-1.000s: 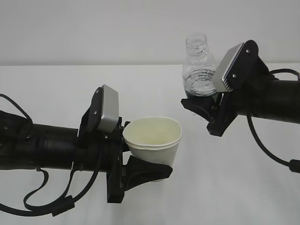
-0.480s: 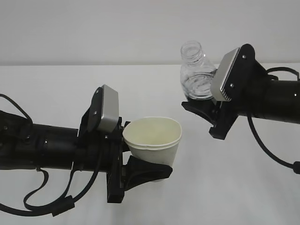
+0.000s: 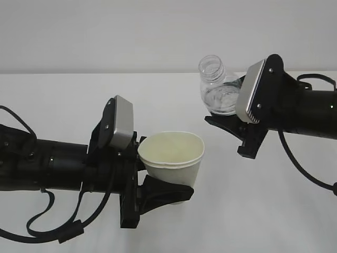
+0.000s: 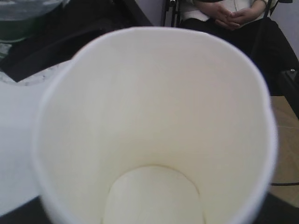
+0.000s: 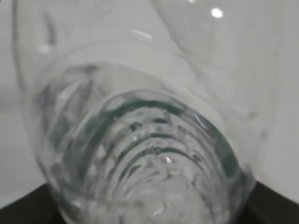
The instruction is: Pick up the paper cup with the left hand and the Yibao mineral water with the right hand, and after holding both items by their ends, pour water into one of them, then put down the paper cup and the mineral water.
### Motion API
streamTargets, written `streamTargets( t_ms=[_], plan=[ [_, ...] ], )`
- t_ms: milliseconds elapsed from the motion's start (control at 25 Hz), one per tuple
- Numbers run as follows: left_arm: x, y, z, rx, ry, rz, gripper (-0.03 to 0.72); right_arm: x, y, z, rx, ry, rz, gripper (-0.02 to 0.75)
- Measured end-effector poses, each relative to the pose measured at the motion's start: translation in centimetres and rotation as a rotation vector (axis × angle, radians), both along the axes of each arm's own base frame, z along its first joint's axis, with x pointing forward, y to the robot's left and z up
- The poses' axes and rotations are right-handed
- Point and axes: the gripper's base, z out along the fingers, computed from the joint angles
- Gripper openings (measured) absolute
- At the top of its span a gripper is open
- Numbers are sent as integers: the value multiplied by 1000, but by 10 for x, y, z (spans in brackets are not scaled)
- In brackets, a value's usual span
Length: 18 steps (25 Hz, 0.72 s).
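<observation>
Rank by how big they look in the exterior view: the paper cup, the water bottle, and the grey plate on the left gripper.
1. paper cup, clearly the largest.
2 and 3. Yibao mineral water and the left gripper's grey plate look about alike; the right gripper hides the bottle's lower body, so I won't rank them.

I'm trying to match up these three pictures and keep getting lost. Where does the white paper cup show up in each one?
Exterior view: the paper cup sits low, just left of centre, gripped by the left claw.
Left wrist view: the paper cup fills nearly the whole picture, seen from above into its empty inside.
Right wrist view: not in it; only the water bottle shows.
Shared landmark: the water bottle, also blurred at the left wrist view's top-left corner.
</observation>
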Motion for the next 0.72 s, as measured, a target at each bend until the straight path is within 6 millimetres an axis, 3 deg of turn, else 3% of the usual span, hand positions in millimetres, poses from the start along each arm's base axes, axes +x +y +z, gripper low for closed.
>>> streamTargets(
  t_ms=[720],
  plan=[
    [0,0,0,0,-13,-1,430,8,2,12,-52,-105,33,482]
  ],
)
